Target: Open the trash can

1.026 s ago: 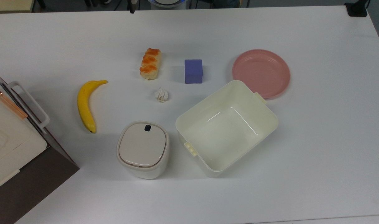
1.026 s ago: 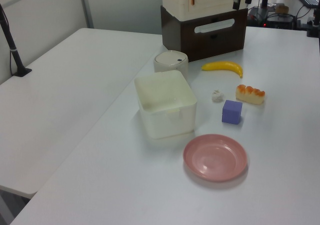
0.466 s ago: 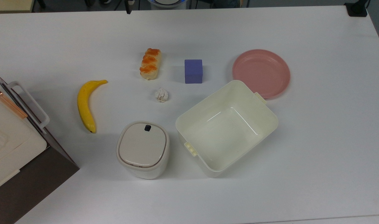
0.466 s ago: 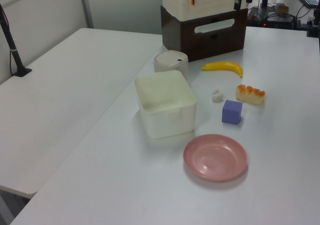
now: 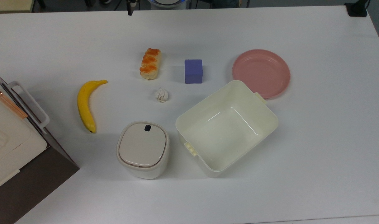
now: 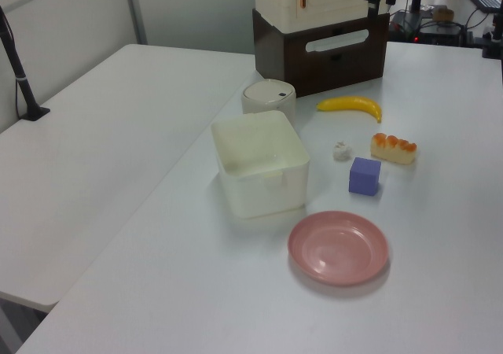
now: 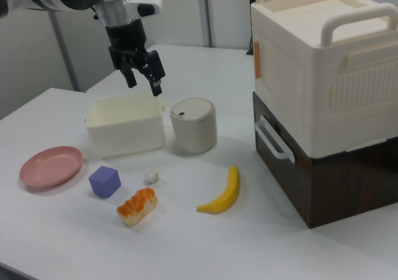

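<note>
Nothing on the table has moved: the trash can (image 5: pixel 143 150) stays closed, and the open gripper (image 7: pixel 144 81) still hangs high, holding nothing.

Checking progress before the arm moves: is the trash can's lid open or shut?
Shut. The beige lid lies flat on the trash can, flush with the rim all round, and its dark button is untouched.

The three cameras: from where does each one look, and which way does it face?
Top view: overhead, facing down on the table; the gripper tip at the far edge.
Left view: raised beside the pink plate, facing the stacked boxes.
Right view: raised on the bread and banana side, facing down across the table; the gripper open above.
All share the trash can.
</note>
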You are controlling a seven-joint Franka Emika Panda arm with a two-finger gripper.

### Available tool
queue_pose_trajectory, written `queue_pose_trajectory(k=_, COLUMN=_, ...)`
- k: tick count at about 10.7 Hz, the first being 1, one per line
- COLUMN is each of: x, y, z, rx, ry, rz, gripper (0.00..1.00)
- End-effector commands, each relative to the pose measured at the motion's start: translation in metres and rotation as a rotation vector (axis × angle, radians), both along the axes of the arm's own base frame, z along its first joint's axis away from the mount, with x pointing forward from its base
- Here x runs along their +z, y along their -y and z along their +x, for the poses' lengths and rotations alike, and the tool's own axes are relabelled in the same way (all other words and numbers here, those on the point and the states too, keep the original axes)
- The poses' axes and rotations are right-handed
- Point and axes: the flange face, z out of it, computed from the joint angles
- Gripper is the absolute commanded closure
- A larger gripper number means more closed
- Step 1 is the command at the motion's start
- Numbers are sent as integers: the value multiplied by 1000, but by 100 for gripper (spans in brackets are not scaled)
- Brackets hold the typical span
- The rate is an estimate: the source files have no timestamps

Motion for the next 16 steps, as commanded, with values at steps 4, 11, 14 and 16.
queue_pose_trajectory(k=4, x=0, y=1, z=-7, rx=85, ry=-36, rz=-23, gripper=0)
queue_pose_trajectory(k=11, x=-61, y=-30, z=30, rx=159, ry=-129, rz=-30, gripper=100)
queue_pose_trajectory(k=14, x=-98, y=-55, z=67, rx=211, ry=-65, rz=-95, gripper=100)
queue_pose_trajectory(k=16, x=-110, y=-64, z=92, rx=155, ry=69, rz=-98, gripper=100)
